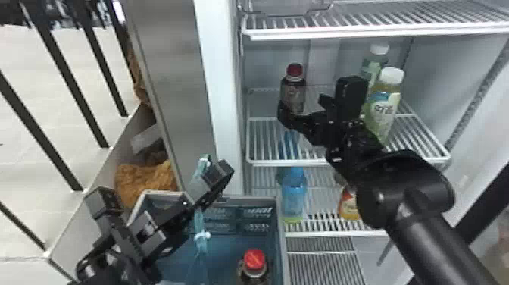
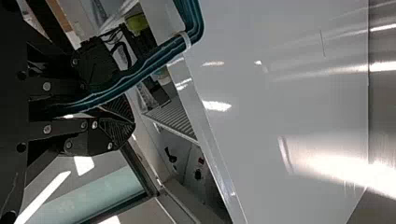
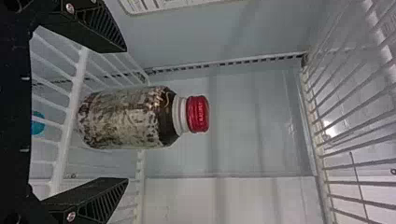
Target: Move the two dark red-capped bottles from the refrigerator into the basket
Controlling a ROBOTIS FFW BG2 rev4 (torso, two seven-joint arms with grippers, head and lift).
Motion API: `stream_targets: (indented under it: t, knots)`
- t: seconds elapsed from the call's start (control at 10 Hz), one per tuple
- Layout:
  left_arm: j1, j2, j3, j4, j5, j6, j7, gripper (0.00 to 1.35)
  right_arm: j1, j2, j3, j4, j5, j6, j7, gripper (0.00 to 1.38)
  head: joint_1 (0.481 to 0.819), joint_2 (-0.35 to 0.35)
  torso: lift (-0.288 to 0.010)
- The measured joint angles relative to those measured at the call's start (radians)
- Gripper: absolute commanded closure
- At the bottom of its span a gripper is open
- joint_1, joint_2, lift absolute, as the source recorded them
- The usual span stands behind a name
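With one bottle (image 1: pixel 253 261) in the basket (image 1: pixel 280 227) near its right edge, fetching the second bottle (image 1: pixel 293 91) by the shelf's (image 1: pixel 288 163) left edge seems in hand: the right gripper (image 3: pixel 127 114), fingers spread, must center carefully, then close.

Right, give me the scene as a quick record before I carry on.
Shelf bottle: dark, red-capped, upright on white wire shelf
Basket bottle: dark, red-capped, inside blue plastic basket
Right gripper: open around shelf bottle's line, gap both sides
Left gripper: at teal cord
Neighbours on shelf: two white-capped, greenish bottles
Task count: one basketed, one remaining
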Motion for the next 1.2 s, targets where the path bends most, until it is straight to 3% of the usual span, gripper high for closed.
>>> stream_targets:
  t: [0.7, 0.8, 1.0, 1.1, 1.2]
  knots:
    - [-0.008, 0.004, -0.01, 0.007, 0.002, 0.0, 0.0, 1.2, -0.123, 0.019, 0.049, 0.163, 0.022, -0.009, -0.05, 0.13, 0.61, 0.045, -0.034]
    - [-0.009, 0.005, -0.01, 0.007, 0.002, 0.0, 0.0, 1.2, -0.139, 0.02, 0.056, 0.18, 0.022, -0.009, -0.05, 0.23, 0.607, 0.044, -0.034]
    - [-0.014, 0.004, -0.014, 0.008, 0.002, 0.0, 0.0, 1.2, -0.174, 0.023, 0.077, 0.215, 0.013, -0.008, -0.05, 0.79, 0.601, 0.047, -0.034]
    - [-0.016, 0.003, -0.015, 0.01, 0.003, -0.001, 0.0, 1.2, -0.184, 0.024, 0.088, 0.228, 0.004, -0.006, -0.05, 0.91, 0.6, 0.049, -0.034]
    - [-0.016, 0.003, -0.016, 0.011, 0.004, -0.002, 0.001, 1.2, -0.188, 0.024, 0.098, 0.232, -0.013, 0.011, -0.048, 1.23, 0.603, 0.054, -0.034]
